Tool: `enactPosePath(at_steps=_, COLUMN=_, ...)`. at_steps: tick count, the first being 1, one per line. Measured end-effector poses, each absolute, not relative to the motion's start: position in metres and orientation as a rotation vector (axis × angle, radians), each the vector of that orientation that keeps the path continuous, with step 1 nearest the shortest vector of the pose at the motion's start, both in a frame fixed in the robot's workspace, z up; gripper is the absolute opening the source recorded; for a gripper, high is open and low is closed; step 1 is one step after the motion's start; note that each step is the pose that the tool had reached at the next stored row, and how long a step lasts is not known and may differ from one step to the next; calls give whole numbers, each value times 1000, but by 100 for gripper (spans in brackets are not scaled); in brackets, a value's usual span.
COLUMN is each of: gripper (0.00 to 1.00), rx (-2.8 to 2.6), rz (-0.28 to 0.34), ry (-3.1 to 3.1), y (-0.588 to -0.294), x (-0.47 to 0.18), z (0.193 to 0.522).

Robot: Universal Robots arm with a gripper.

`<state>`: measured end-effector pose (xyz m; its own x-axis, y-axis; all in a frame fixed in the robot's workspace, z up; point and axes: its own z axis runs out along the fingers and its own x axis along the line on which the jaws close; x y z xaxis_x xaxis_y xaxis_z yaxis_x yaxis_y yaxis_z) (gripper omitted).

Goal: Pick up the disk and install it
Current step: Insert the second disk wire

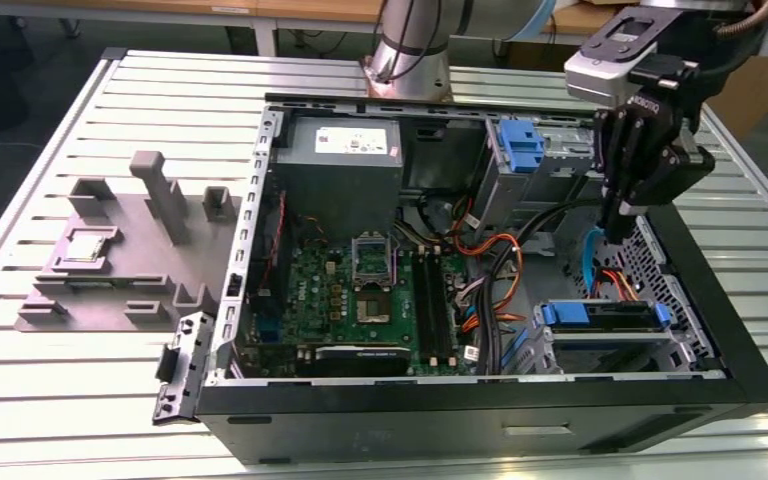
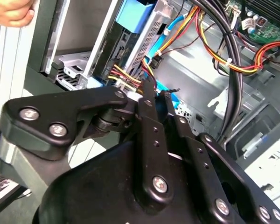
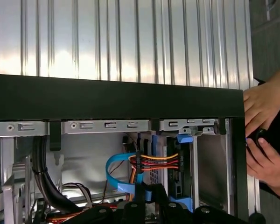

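Right now my claw (image 1: 628, 222) hangs over the open computer case (image 1: 491, 405), close to the case wall on the exterior view's right, with its tips dipping just inside the rim. In the second wrist view the claw (image 2: 156, 91) has its two black fingers (image 2: 148, 100) drawn close together, only a sliver between the tips, and I can make out nothing pinched there.

The disk (image 1: 519, 150) stands on edge in the drive bay at the near right corner of the case, its blue carrier uppermost, near my claw but apart from it. In the second wrist view the disk (image 2: 135, 14) sits just past my fingertips, beside a bundle of red, yellow and orange wires (image 2: 126, 81).

A second blue-fronted drive (image 1: 598, 316) lies flat in the far bay. A blue ribbon cable (image 3: 116, 170) loops just ahead of the claw in the first wrist view. A person's hand (image 3: 266, 135) rests on the case edge.

The case stands on a slatted metal desk (image 1: 91, 400), with a grey fixture (image 1: 131, 250) beside it on the exterior view's left
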<state>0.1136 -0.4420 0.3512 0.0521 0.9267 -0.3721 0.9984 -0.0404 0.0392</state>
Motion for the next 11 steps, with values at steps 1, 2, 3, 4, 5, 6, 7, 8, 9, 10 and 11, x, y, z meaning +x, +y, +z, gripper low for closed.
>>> enactPosePath(at_steps=1, gripper=23, rx=2047, rz=-356, ry=1951, y=-442, x=114, z=349)
enactPosePath(at_steps=2, gripper=17, rx=2047, rz=-356, ry=1951, y=-443, x=114, z=347)
enactPosePath(at_steps=3, gripper=16, rx=2047, rz=-356, ry=1951, y=-443, x=114, z=346)
enactPosePath(at_steps=4, gripper=16, rx=2046, rz=-356, ry=1951, y=-444, x=114, z=344)
enactPosePath(at_steps=5, gripper=16, rx=2046, rz=-357, ry=1950, y=-444, x=114, z=343)
enactPosePath(at_steps=6, gripper=16, rx=2045, rz=-358, ry=1950, y=-444, x=114, z=342)
enactPosePath(at_steps=7, gripper=16, rx=2044, rz=-359, ry=1949, y=-445, x=114, z=341)
enactPosePath(at_steps=8, gripper=16, rx=2044, rz=-360, ry=1948, y=-445, x=114, z=340)
enactPosePath(at_steps=9, gripper=16, rx=2043, rz=-361, ry=1947, y=-446, x=114, z=339)
enactPosePath(at_steps=10, gripper=16, rx=2041, rz=-363, ry=1946, y=-446, x=114, z=339)
enactPosePath(at_steps=11, gripper=17, rx=2040, rz=-366, ry=1945, y=-446, x=114, z=338)
